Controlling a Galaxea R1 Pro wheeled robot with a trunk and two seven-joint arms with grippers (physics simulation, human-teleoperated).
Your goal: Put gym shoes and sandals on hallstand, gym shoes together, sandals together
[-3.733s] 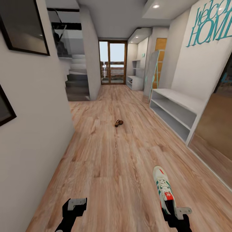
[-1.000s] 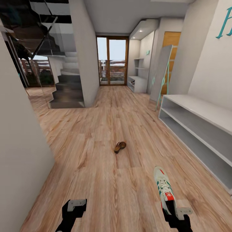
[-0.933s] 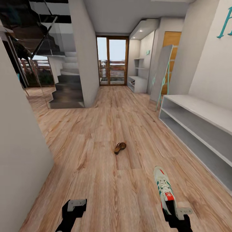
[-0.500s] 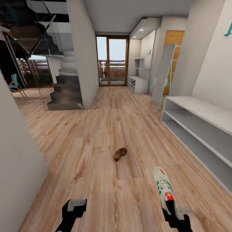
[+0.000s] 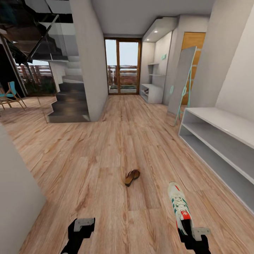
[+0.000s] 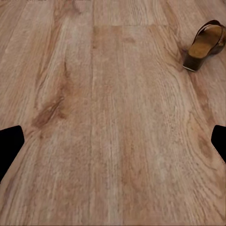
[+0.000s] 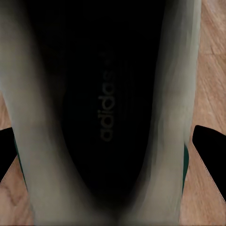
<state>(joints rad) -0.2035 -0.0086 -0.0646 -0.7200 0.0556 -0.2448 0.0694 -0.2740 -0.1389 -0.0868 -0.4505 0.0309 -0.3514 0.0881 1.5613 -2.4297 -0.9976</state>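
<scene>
Gym shoe (image 5: 179,206) toe-forward along corridor

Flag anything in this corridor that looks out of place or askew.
One brown sandal lies alone in the middle of the wood floor, angled across the planks, well short of the shoe rack, whose visible shelves hold nothing. A gym shoe is off the floor, gripped at the heel by the right gripper.
</scene>
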